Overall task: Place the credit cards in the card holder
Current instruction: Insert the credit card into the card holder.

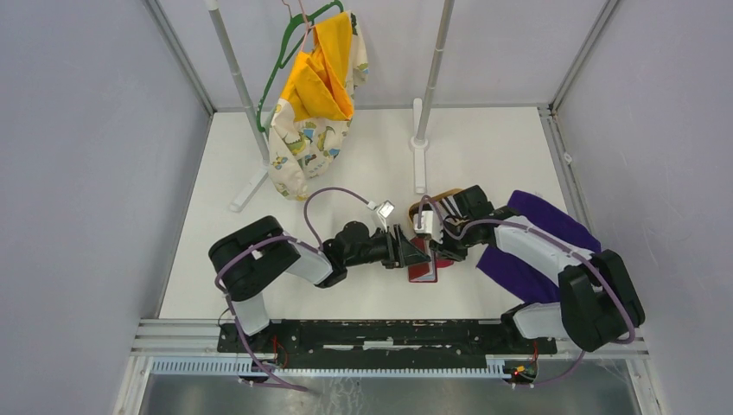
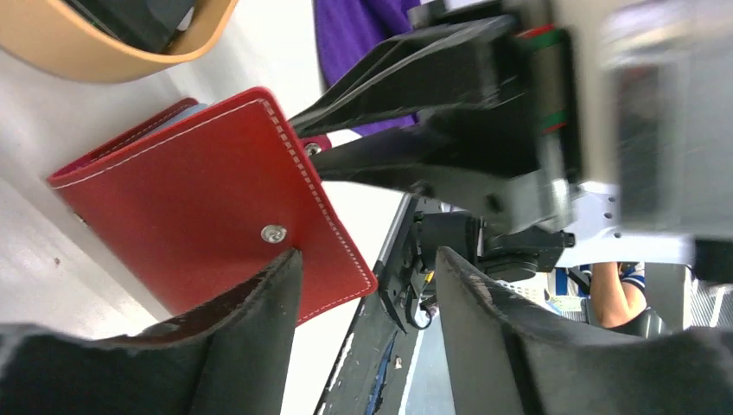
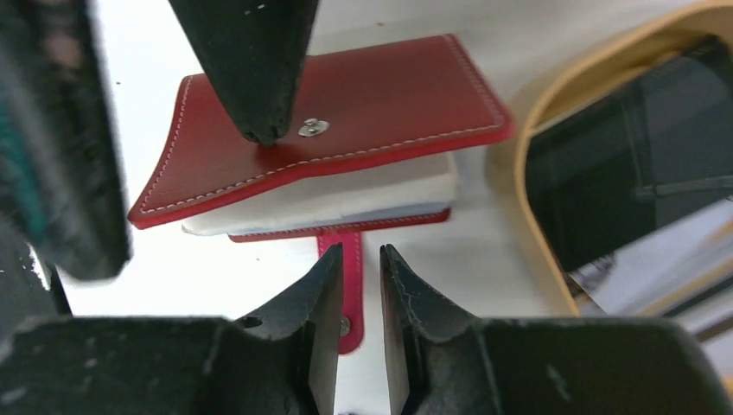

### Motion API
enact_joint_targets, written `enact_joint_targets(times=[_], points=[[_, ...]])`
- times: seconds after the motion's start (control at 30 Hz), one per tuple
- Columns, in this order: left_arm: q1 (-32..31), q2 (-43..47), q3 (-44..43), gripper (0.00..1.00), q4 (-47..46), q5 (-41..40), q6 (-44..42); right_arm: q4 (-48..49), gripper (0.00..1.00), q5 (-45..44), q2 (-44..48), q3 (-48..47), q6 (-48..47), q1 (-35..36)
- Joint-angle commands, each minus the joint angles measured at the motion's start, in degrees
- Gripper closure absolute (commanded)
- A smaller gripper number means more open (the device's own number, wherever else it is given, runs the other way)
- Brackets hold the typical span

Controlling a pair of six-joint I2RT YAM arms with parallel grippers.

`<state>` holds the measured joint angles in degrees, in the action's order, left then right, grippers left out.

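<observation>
The dark-red card holder [image 1: 423,273] lies on the white table between my two grippers, folded almost shut. A stack of pale credit cards [image 3: 346,201] shows at its edge, under the top cover [image 3: 372,95]. My left gripper [image 2: 367,255] is open, and one of its fingertips [image 3: 259,104] presses on the cover beside the snap stud [image 3: 313,128]. My right gripper [image 3: 361,249] stands low over the snap tab [image 3: 348,285] with its jaws a narrow gap apart, not gripping it. Black cards [image 3: 622,147] lie in the oval wooden tray [image 3: 527,225].
The wooden tray [image 2: 86,60] is right behind the card holder, mostly hidden under my right arm in the top view. A purple cloth [image 1: 540,229] lies on the right. A rack with a hanger and a yellow garment [image 1: 315,104] stands at the back.
</observation>
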<state>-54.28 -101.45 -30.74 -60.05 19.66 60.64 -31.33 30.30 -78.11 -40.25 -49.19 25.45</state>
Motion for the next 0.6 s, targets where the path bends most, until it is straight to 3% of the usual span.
enact_joint_targets(times=[0.0,0.2,0.33,0.43,0.57], points=[[-0.6,-1.6,-2.7,0.42,2.8,-0.4,-4.4,0.7,0.72,3.1,4.7,-0.4,1.0,-3.1],[-1.0,-3.1,-4.2,0.66,7.6,-2.4,-6.1,2.8,0.70,6.5,8.6,0.8,3.8,-8.0],[-2.1,-3.6,-6.2,0.77,14.2,-5.3,-8.6,8.2,0.69,13.8,9.3,2.0,12.1,-9.9],[-3.0,-3.8,-7.5,0.81,18.4,-7.3,-9.7,14.1,0.48,20.0,9.8,4.7,18.9,-9.9],[-3.3,-3.7,-7.4,0.83,20.0,-8.8,-10.0,16.3,0.44,17.8,6.2,5.6,21.3,-9.8]])
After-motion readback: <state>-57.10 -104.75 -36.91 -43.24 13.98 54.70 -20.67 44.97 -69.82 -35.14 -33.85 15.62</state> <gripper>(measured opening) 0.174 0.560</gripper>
